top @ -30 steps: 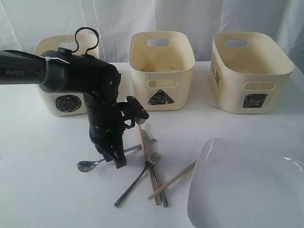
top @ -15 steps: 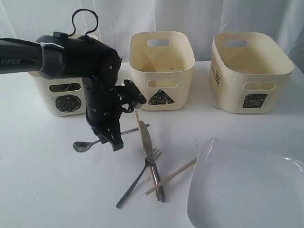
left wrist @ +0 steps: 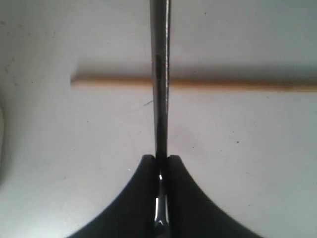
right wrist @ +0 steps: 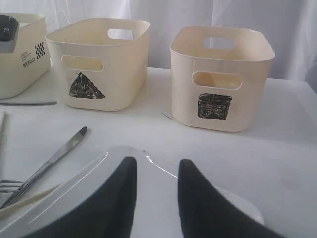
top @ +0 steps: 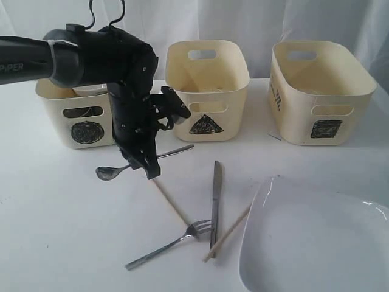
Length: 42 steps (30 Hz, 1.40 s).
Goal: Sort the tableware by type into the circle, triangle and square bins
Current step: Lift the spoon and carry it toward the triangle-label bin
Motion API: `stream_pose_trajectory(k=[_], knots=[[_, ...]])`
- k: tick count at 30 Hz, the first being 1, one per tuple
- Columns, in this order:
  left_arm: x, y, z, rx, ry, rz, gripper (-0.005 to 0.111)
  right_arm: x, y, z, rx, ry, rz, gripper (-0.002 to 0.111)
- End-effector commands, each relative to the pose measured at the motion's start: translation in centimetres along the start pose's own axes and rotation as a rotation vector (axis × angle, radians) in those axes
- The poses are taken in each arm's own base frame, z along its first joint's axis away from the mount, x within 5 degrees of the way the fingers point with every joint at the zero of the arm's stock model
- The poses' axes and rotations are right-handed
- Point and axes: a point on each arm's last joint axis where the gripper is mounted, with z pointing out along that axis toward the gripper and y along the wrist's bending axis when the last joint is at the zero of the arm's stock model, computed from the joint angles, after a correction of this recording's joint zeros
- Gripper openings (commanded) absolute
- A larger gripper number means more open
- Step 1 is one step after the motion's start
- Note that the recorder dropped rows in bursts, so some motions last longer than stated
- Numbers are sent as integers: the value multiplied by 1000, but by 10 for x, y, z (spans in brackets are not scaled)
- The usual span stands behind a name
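The left pincer (top: 149, 172) pinches the spoon (top: 172, 152) near its middle, so the spoon sticks out on both sides. The spoon is in front of the circle bin (top: 55, 125). A chopstick (top: 171, 202) lies on the tabletop (top: 61, 243) below it. The right pincer (right wrist: 155, 166) is spread over the plate (right wrist: 74, 198).

plate (top: 316, 243) cropped by edge, circle bin (top: 59, 118) partly behind arm (top: 115, 58)

On the white table (top: 55, 231) the triangle bin (top: 206, 91) stands at the back, with the circle bin (top: 58, 118) to its left and the square bin (top: 319, 91) to its right. In front of it lie a knife (top: 216, 201), a fork (top: 167, 244) and two chopsticks (top: 170, 202), and further right a large white plate (top: 316, 243).
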Motion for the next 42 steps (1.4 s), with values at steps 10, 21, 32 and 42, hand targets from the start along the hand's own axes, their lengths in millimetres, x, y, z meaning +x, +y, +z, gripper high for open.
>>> stream_pose_trajectory(k=[10, 21, 32, 42], knots=[[4, 7, -84, -45, -188, -74, 0, 1, -1, 0, 10, -8, -4, 29], [-25, 23, -161, -153, -699, -144, 0, 1, -1, 0, 10, -8, -4, 29], [-64, 34, -138, -276, -938, -141, 0, 1, -1, 0, 10, -8, -4, 29], [-65, 27, -134, -199, -903, -167, 0, 1, -1, 0, 10, -8, -4, 29]])
